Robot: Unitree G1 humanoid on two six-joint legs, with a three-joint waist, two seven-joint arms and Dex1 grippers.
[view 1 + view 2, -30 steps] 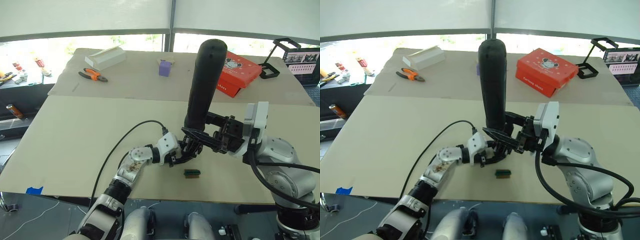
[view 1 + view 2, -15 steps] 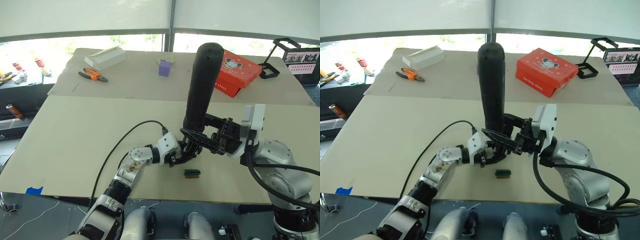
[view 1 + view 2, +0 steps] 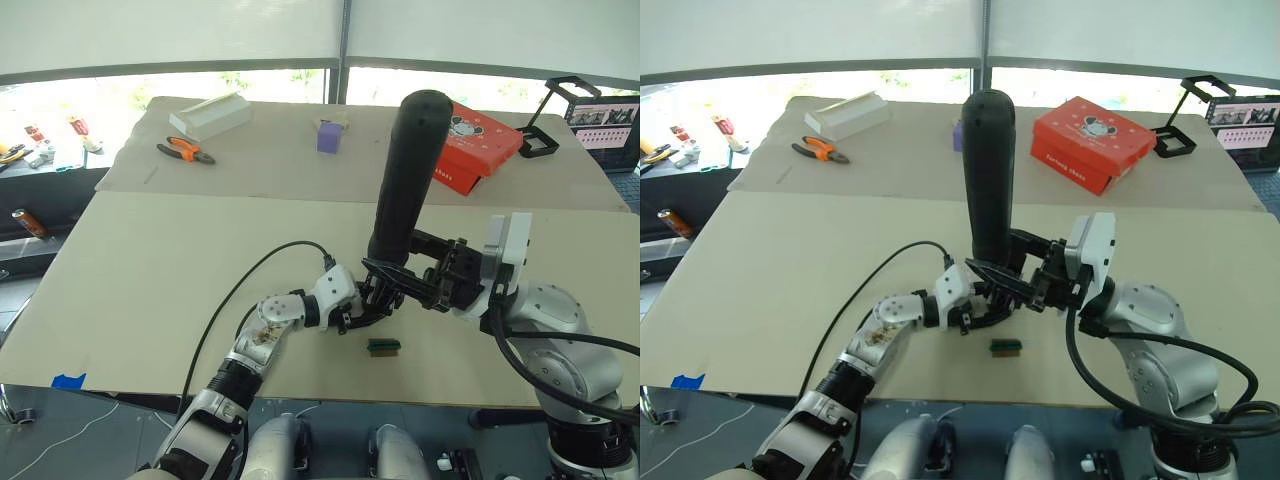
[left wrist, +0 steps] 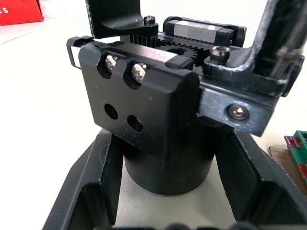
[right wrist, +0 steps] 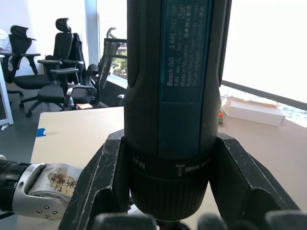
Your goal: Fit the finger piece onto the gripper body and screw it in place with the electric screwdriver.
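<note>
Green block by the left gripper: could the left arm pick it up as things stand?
Probably not: the left gripper is shut on the gripper body. The green block lies bare on the table just beside it.

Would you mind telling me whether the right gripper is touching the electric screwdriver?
Touching. The right wrist view shows the right gripper with both fingers pressed against the electric screwdriver, no gap on either side.

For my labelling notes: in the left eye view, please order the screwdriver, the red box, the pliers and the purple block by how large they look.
1. Screwdriver, though it stands nearest the camera, which enlarges it.
2. Red box.
3. Pliers.
4. Purple block, close to the pliers, so this last pair is unsure.
</note>
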